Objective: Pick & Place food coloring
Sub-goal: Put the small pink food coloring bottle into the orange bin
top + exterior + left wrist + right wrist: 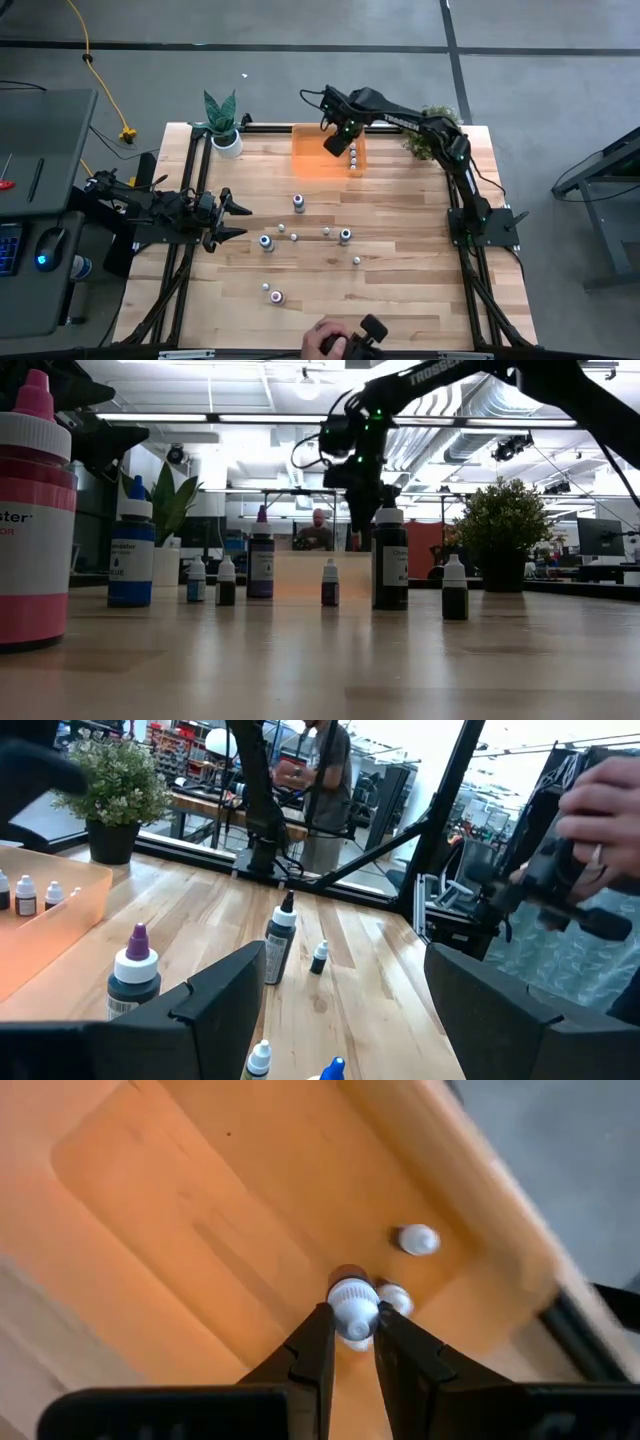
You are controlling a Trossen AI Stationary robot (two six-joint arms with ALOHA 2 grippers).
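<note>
The food coloring bottles stand upright and scattered across the middle of the wooden table (pixel 400 300), among them a larger one (pixel 298 203) and a tiny one (pixel 357 260). Four small bottles (pixel 353 157) stand in the right corner of the orange tray (pixel 312 160) at the far edge. My right gripper (pixel 338 143) hovers over the tray, pointing down, shut on a small bottle (pixel 352 1308). My left gripper (pixel 238 220) waits open at the table's left side, level, facing the bottles (pixel 135 978). My right gripper pinches the small bottle at its white ribbed cap (pixel 352 1295) between the two fingertips (pixel 318 1342), coming from above and pointing down. The bottle hangs upright below the fingers, over the tray's right corner beside two white-capped bottles (pixel 417 1239). Its base does not touch the tray floor.
A potted plant (pixel 222 125) stands at the far left corner and a bushy one (pixel 432 130) at the far right. A person's hand (pixel 330 340) holds a dark device at the near edge. Bare wood lies to the right of the bottles.
</note>
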